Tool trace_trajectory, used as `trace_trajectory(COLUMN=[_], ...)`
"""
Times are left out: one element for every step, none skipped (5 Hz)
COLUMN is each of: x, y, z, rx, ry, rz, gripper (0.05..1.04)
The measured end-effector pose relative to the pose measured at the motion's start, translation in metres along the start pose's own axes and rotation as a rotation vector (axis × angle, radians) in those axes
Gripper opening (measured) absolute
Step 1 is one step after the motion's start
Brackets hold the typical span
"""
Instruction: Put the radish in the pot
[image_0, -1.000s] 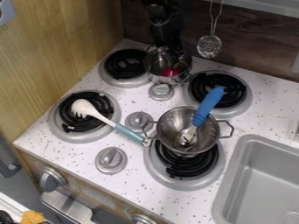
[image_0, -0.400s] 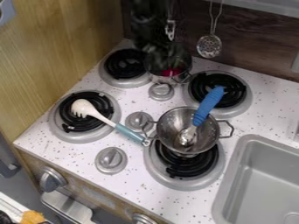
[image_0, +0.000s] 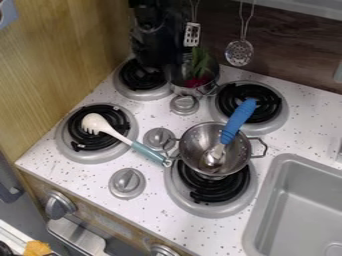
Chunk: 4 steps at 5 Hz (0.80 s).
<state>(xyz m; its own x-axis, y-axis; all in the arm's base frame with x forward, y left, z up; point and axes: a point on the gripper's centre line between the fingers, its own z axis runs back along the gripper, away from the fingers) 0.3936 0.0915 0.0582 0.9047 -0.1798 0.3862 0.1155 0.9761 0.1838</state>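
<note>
At the top left, the black gripper (image_0: 152, 56) hangs over the back left burner, just left of the rear pot; whether its fingers touch anything is hard to make out. The metal rear pot (image_0: 191, 91) stands between the two back burners. Inside it lies the radish (image_0: 194, 82), its red root low against the near wall and its green leaves standing up toward the back rim.
A metal colander (image_0: 194, 137) holding a blue-handled spoon (image_0: 238, 120) stands on the front right burner. A white and teal pasta server (image_0: 122, 138) lies across the left burner. The sink (image_0: 267, 200) is at right; a slotted ladle (image_0: 239, 52) hangs behind.
The gripper has risen from the rear pot and moved left. The radish's green leaves and a hanging slotted turner, hidden behind the arm before, now show. The red root has stayed in the pot.
</note>
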Motion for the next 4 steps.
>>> trace_trajectory(x=[-0.025,-0.044,-0.053,-0.037], y=[-0.002,-0.007,-0.027,-0.058], z=[0.016,0.026,0.029,0.037], rx=[0.028,0.035,-0.021,-0.056], ry=[0.032,0.071,0.158,0.17], rz=[0.064,0.147,0.176,0.185], gripper=[1.0,1.0,1.0,1.0])
